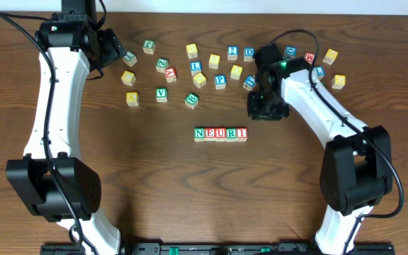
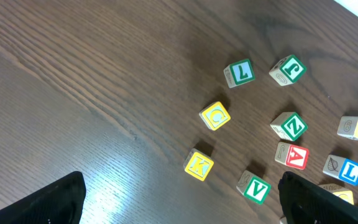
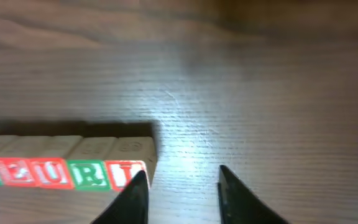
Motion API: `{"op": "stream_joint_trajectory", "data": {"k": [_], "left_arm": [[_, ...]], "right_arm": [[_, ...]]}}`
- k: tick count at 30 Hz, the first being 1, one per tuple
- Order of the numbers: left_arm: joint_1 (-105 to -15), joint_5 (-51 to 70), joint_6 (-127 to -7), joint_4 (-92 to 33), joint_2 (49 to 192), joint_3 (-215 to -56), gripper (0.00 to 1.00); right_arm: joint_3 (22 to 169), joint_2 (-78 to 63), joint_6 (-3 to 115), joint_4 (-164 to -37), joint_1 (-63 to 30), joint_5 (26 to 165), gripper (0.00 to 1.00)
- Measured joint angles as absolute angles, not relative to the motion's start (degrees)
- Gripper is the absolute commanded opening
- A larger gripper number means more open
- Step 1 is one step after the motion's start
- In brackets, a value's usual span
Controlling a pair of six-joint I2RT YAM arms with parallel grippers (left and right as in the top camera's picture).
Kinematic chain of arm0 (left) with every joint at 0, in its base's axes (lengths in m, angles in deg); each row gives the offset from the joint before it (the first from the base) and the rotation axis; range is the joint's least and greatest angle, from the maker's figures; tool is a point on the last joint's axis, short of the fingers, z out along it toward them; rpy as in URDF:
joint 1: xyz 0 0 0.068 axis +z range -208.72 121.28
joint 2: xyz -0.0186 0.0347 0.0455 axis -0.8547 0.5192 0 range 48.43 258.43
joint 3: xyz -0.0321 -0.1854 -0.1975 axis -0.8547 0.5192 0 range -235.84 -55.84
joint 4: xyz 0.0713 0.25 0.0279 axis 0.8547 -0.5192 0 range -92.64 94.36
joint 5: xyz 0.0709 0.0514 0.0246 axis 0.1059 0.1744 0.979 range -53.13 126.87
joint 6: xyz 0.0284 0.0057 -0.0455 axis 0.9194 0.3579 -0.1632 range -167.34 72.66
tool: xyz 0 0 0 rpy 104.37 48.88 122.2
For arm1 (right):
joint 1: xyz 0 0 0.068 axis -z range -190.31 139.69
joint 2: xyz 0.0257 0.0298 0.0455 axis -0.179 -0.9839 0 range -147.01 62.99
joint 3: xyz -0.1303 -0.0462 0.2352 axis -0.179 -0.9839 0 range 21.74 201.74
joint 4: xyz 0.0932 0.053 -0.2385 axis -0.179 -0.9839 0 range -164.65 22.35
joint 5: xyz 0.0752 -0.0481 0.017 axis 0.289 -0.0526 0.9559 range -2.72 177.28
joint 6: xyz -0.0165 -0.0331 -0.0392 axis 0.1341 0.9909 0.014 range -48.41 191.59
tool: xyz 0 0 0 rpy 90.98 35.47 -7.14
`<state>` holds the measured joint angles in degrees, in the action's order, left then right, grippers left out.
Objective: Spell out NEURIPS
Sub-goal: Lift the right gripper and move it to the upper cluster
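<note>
Right gripper [image 3: 182, 179] narrowly parted, empty, just beside I end of NEURI row [image 1: 220, 134]; bare table [image 1: 275, 152] beyond. Left gripper [image 2: 180, 190] wide, empty, apparently above scattered cubes [image 2: 215, 116].

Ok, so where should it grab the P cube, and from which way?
Come straight down on the P cube and pinch two opposite side faces. It lies flat, letter up, so its sides stand upright and parallel. The near and far faces look freest: one yellow cube sits close on its left, another yellow cube on its right. The right gripper, open, is nearer.

Light-wood cubes [image 1: 220, 134], glossy woodgrain table [image 1: 190, 191]
</note>
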<state>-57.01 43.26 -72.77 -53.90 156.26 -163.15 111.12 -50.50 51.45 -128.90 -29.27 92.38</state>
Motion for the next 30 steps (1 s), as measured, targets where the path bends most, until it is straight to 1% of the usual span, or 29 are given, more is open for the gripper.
{"op": "stream_joint_trajectory", "data": {"k": [3, 7, 16, 30], "left_arm": [[-57.0, 43.3, -72.8, -53.9, 156.3, -163.1, 0.98], [-57.0, 43.2, -72.8, -53.9, 156.3, -163.1, 0.98], [-57.0, 43.2, -72.8, -53.9, 156.3, -163.1, 0.97], [-57.0, 43.2, -72.8, -53.9, 156.3, -163.1, 0.98]], "right_arm": [[114.7, -50.5, 52.2, -130.0, -29.2, 92.4, 0.40], [120.2, -50.5, 52.8, -131.8, -29.2, 92.4, 0.42], [128.8, -50.5, 53.1, -133.6, -29.2, 92.4, 0.45], [138.4, -50.5, 54.4, -133.0, -28.4, 92.4, 0.46]]}}
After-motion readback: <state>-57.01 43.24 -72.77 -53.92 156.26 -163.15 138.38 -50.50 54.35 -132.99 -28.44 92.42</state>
